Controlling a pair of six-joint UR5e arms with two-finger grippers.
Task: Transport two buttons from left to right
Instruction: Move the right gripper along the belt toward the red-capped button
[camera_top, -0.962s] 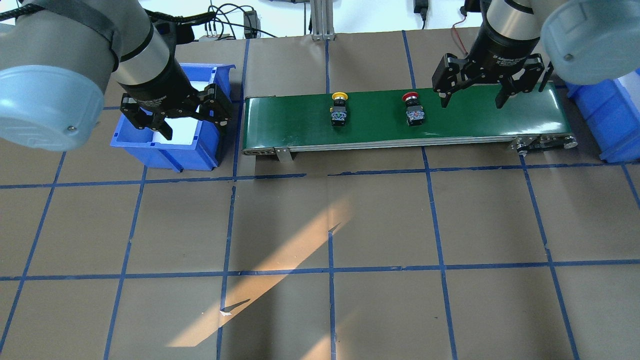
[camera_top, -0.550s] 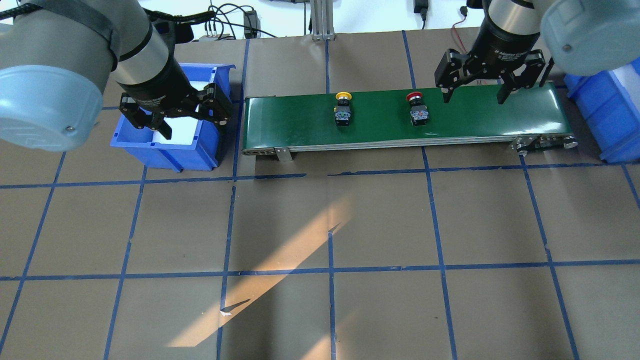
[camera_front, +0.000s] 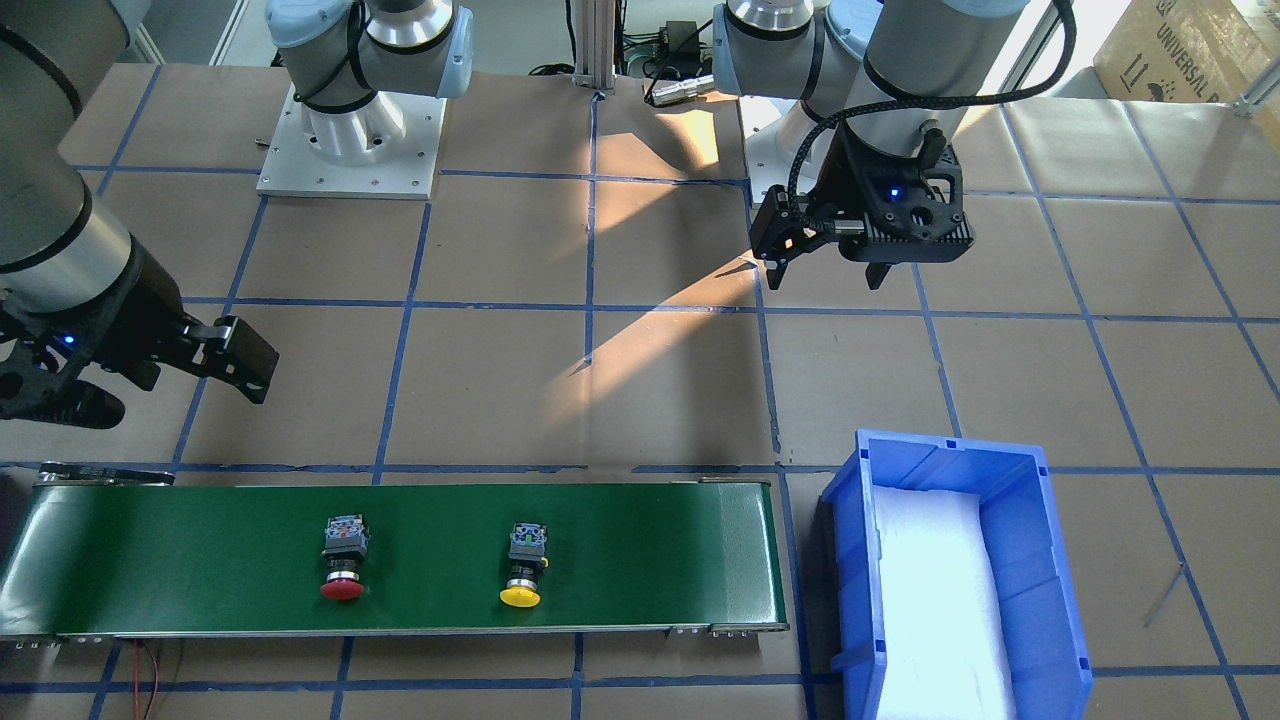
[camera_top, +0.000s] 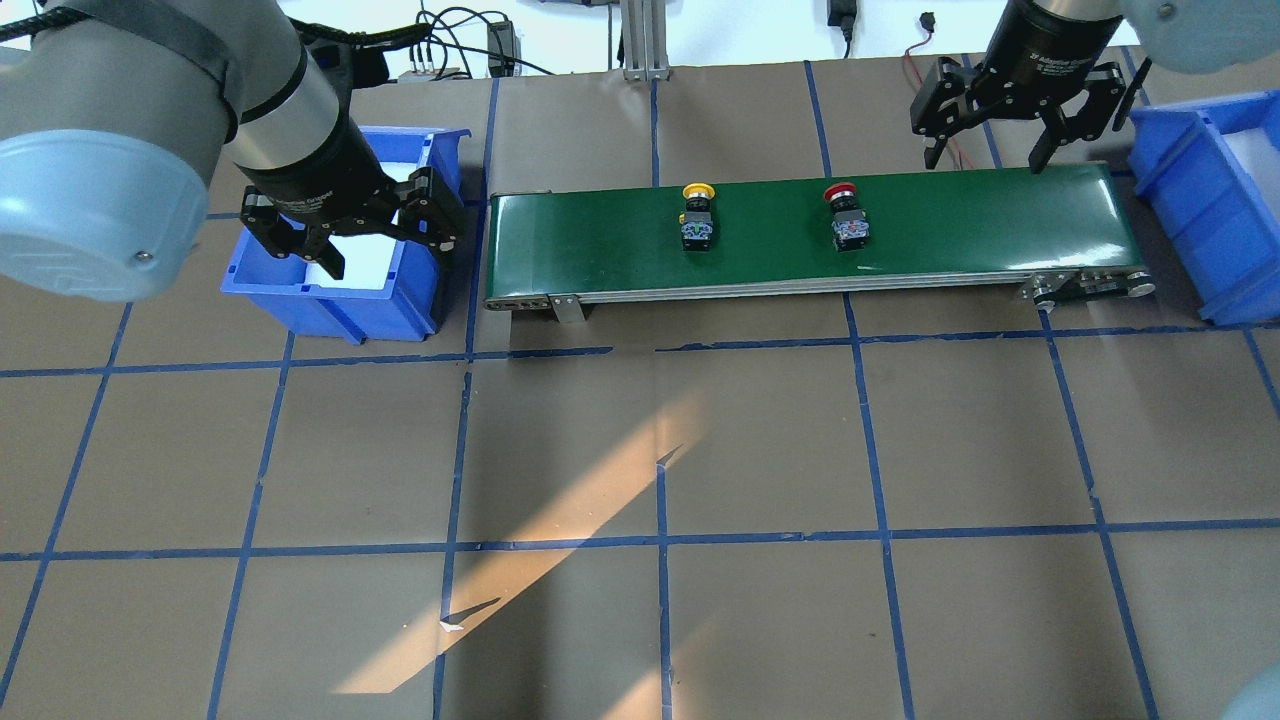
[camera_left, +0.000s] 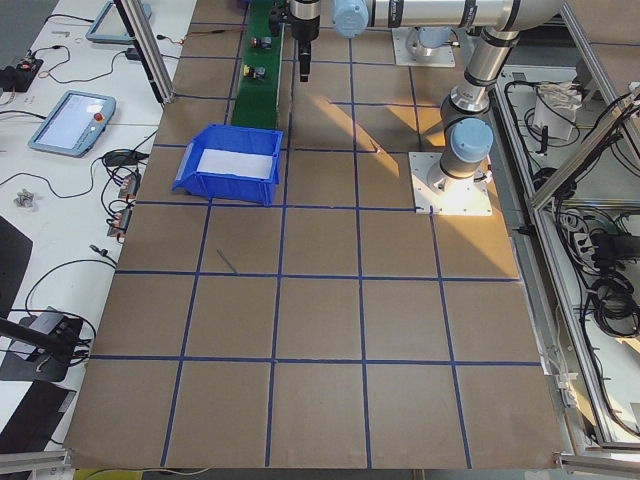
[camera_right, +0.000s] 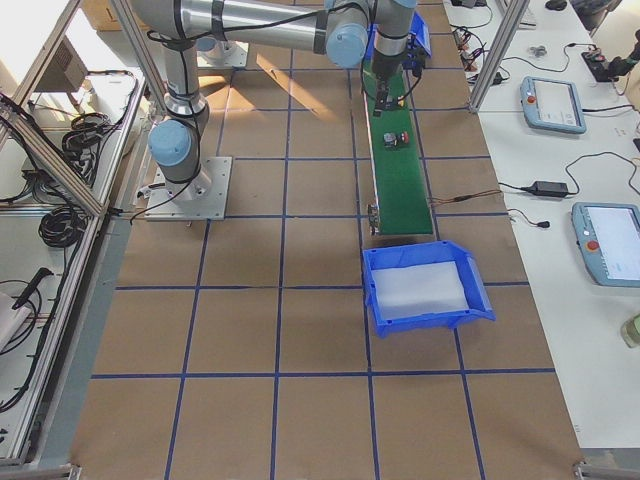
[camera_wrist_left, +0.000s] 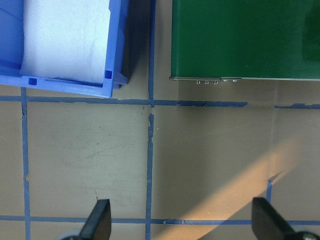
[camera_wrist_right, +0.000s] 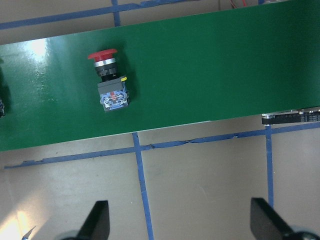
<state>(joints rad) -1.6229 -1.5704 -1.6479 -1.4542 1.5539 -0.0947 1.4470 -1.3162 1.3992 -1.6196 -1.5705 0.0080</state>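
The yellow button (camera_top: 697, 215) and the red button (camera_top: 848, 215) lie on their sides on the green conveyor belt (camera_top: 960, 225), the yellow one left of the red. Both also show in the front view, yellow (camera_front: 523, 570) and red (camera_front: 343, 565). My right gripper (camera_top: 984, 160) is open and empty, above the table by the belt's near edge to the right of the red button. Its wrist view shows the red button (camera_wrist_right: 110, 82) on the belt. My left gripper (camera_top: 388, 255) is open and empty over the bare table in front of the left blue bin (camera_top: 330, 315) and the belt's left end.
A second blue bin (camera_top: 1185, 215) with white padding stands past the belt's right end. The left bin (camera_front: 850, 560) holds only white padding. Blue tape lines grid the brown table. Cables lie along the far edge.
Both buttons have moved a little to the right along the belt. My right gripper has moved toward the belt and to the right, still open. The left arm has not moved.
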